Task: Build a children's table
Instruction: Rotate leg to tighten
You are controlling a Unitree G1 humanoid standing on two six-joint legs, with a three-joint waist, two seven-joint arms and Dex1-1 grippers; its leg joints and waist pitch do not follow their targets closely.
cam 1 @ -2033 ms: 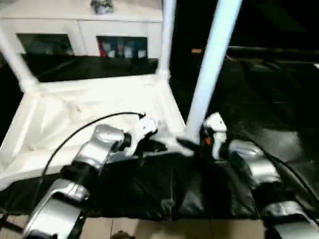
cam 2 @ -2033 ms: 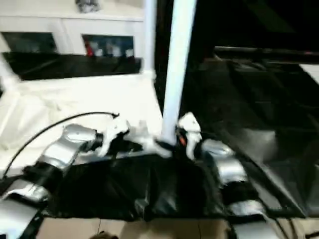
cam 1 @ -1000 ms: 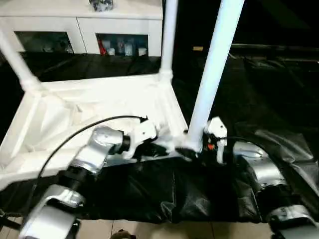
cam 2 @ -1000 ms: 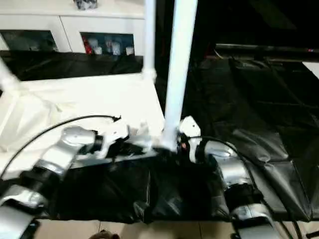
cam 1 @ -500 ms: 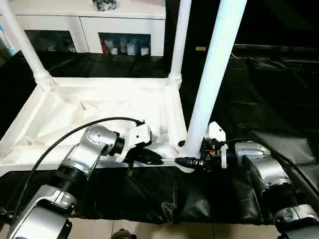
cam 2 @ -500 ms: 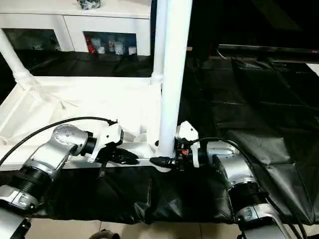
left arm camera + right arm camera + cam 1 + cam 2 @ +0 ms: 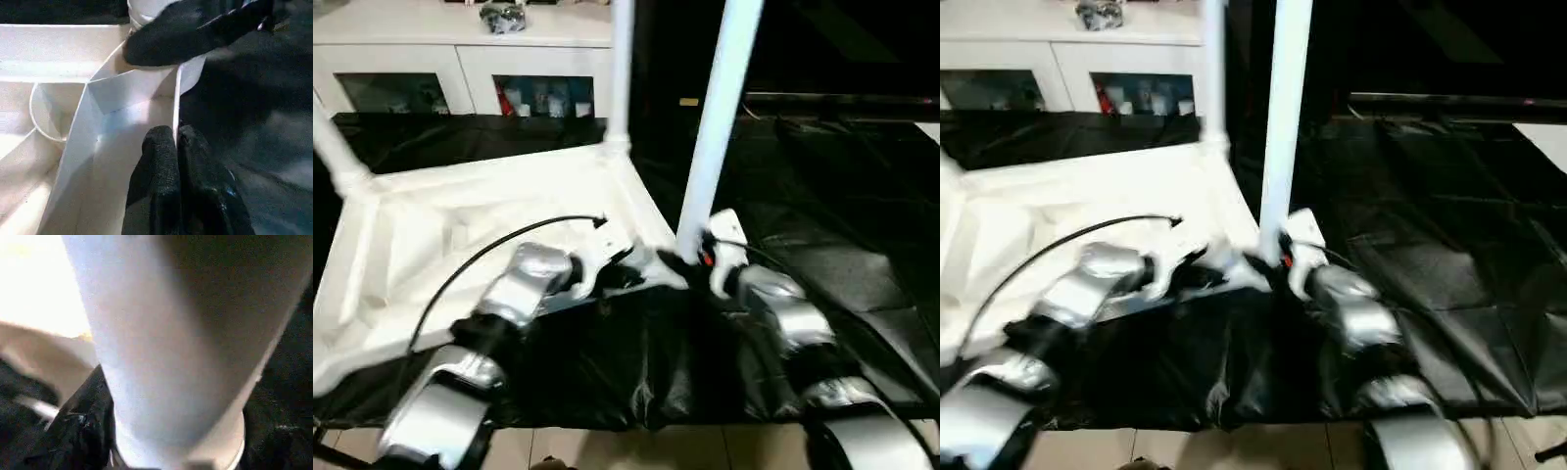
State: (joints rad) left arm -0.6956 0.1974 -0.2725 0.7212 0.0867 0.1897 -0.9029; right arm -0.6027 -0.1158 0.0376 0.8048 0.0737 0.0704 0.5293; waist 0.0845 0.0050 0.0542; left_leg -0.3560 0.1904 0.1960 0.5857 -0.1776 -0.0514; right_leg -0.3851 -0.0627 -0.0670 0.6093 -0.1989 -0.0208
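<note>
The white plastic table (image 7: 460, 230) lies upside down on the black-covered work table (image 7: 842, 196), with its legs standing up from the corner sockets. From the head views, both silver arms meet at the near right corner, where one leg (image 7: 715, 117) rises; another leg (image 7: 621, 69) stands at the far right corner and a third (image 7: 333, 147) at the far left. The left wrist view shows what the head views blur: the left gripper (image 7: 176, 147) is clenched on the thin raised rim (image 7: 177, 105), one black finger on each side of it, and the smooth ribs of the underside run off beside it. The same view shows a finger of the right gripper (image 7: 677, 262) lying against the round socket. The right wrist view shows the smooth tapered tube very near, entering the socket collar (image 7: 215, 450), with a black finger (image 7: 83, 426) touching beside it; the right claw stands around the leg's base, but whether it presses it I cannot tell. Behind stands a white cabinet (image 7: 460, 69).
</note>
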